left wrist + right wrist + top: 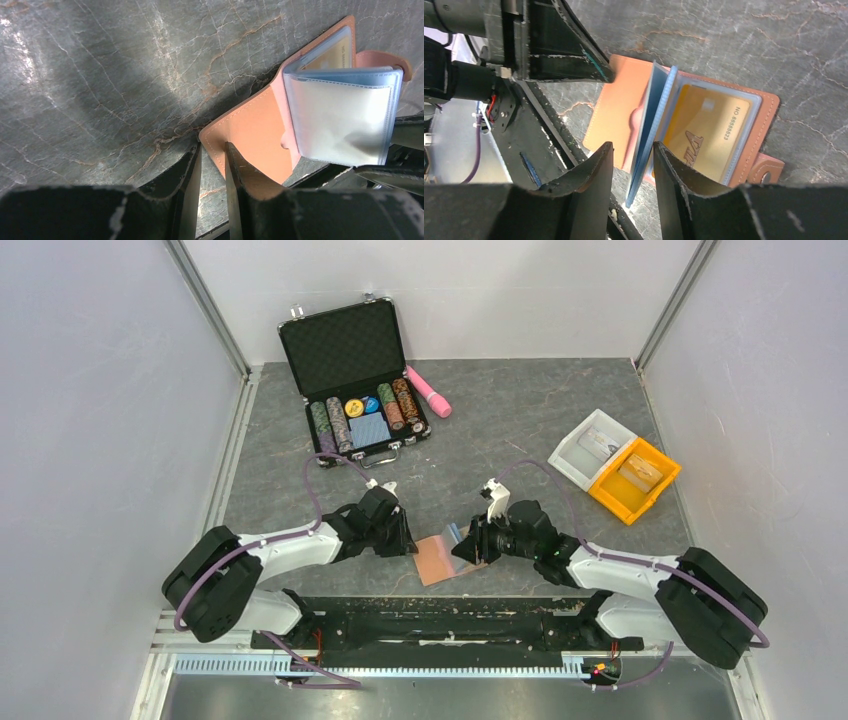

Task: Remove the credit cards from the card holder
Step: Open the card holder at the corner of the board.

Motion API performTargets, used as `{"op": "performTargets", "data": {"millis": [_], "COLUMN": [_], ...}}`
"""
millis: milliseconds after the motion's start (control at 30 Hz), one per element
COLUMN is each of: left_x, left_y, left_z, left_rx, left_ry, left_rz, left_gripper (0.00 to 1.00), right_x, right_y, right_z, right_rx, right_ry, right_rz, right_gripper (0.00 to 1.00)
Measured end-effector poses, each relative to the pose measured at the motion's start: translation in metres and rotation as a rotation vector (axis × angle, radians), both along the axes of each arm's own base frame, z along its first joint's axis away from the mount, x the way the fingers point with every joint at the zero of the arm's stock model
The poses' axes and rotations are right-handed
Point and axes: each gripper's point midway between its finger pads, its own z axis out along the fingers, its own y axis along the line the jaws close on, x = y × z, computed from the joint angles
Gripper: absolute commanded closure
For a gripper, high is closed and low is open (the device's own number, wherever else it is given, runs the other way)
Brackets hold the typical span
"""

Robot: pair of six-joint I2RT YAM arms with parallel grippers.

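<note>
Grey veined tabletop under left gripper and right gripper, plain white walls beyond and either side, soft glare ahead of the left.

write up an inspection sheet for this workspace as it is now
surface: grey veined table, no spills seen
job's things: card holder lies open between the arms; yellow card tucked in the blue sleeves
clutter: open poker chip case, pink cylinder, white tray, yellow bin
end effectors: left end effector slightly open at the cover's corner; right end effector open, straddling the blue sleeves
cables: purple cable looped along each arm
surroundings: plain grey walls, nothing else seen
</note>
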Motion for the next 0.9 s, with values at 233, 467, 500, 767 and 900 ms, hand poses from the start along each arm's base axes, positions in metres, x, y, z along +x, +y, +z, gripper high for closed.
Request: {"op": "performTargets", "data": {"millis": [233, 467, 500, 767, 900], "left_x": [0.000, 0.000, 0.000, 0.000, 0.000], "left_y": [0.000, -0.001, -0.001, -0.001, -0.001], "left_z": [0.000, 0.000, 0.000, 0.001, 0.001], "left_rx": [-0.001, -0.003, -0.003, -0.006, -0.006], "left_ry": [-0.001, -0.001, -0.001, 0.000, 0.000], "left_rz": [0.000, -0.001, -0.001, -0.003, -0.003], "left_gripper": [0.69, 0.68, 0.68, 0.67, 0.67], "right_x": [-0.001, -0.007, -0.008, -0.023, -0.026], "right_y": [0.004, 0.010, 0.012, 0.024, 0.026], "right_z": [0.009, 0.012, 0.012, 0.006, 0.005], "right_rx": [0.035, 0.069, 0.073, 0.080, 0.079], "right_ry": [-0.009, 0.003, 0.005, 0.031, 0.036], "right_rz": [0.017, 0.039, 0.044, 0.101, 0.108], "right_gripper": [0.59, 0.63, 0.63, 0.62, 0.63]}}
